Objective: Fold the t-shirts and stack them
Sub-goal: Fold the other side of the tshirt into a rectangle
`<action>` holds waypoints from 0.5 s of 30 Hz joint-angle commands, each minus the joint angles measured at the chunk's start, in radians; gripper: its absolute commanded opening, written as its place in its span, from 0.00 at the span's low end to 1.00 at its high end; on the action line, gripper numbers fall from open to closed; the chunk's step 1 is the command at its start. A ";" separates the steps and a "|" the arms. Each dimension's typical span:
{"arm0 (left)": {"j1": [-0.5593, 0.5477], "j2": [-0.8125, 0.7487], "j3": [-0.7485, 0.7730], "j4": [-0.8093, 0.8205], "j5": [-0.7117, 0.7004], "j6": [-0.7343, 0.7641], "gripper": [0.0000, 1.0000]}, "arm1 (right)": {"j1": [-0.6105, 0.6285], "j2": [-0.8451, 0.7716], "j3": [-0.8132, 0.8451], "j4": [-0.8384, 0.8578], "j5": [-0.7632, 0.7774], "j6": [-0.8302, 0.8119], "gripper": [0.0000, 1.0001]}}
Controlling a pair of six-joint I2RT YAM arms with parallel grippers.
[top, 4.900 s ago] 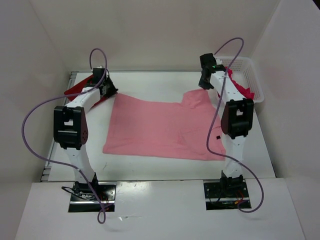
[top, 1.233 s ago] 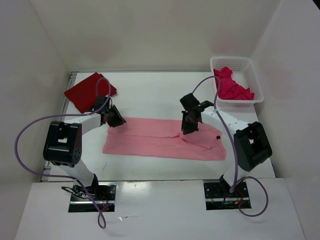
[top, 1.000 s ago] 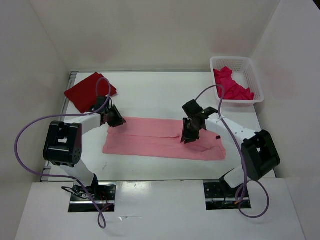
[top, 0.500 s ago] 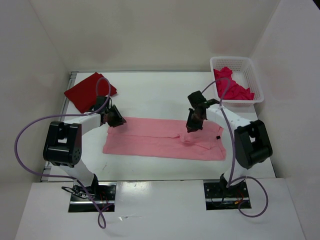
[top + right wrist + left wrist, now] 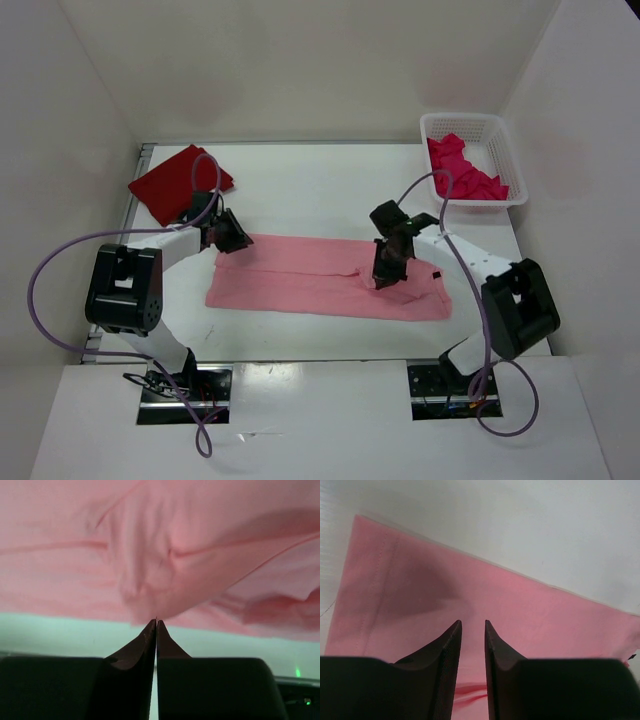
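While folded lengthwise, light pink shirt (image 5: 300,285) puckers where right jaws clamp it; left jaws apart.

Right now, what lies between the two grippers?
Only the pink shirt, a long folded band on the table, spans from the left gripper to the right gripper. The top view shows it.

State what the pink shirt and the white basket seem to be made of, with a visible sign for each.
Pink shirt: soft matte cloth, probably cotton knit. It creases, folds into flat layers and shows a stitched hem. Basket: likely rigid white plastic with a faint sheen. Its walls are an even moulded mesh.
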 commanded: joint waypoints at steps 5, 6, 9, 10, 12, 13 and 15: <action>-0.004 -0.055 0.083 0.009 0.028 0.005 0.33 | 0.060 -0.128 -0.008 -0.167 -0.060 0.016 0.11; -0.004 -0.055 0.094 0.009 0.038 0.005 0.33 | 0.005 -0.128 0.030 -0.167 -0.034 0.003 0.11; -0.004 -0.055 0.103 0.009 0.048 0.005 0.33 | -0.084 -0.086 0.105 -0.125 0.006 -0.056 0.11; -0.004 -0.055 0.103 0.009 0.048 0.005 0.33 | -0.122 -0.038 0.119 -0.085 0.043 -0.057 0.11; -0.004 -0.055 0.103 0.009 0.058 0.005 0.33 | -0.155 0.018 0.161 -0.050 0.061 -0.070 0.09; -0.004 -0.055 0.103 0.009 0.058 0.005 0.33 | -0.155 0.065 0.161 -0.014 0.089 -0.070 0.09; -0.004 -0.055 0.091 0.009 0.058 0.005 0.34 | -0.164 0.133 0.170 -0.002 0.159 -0.092 0.07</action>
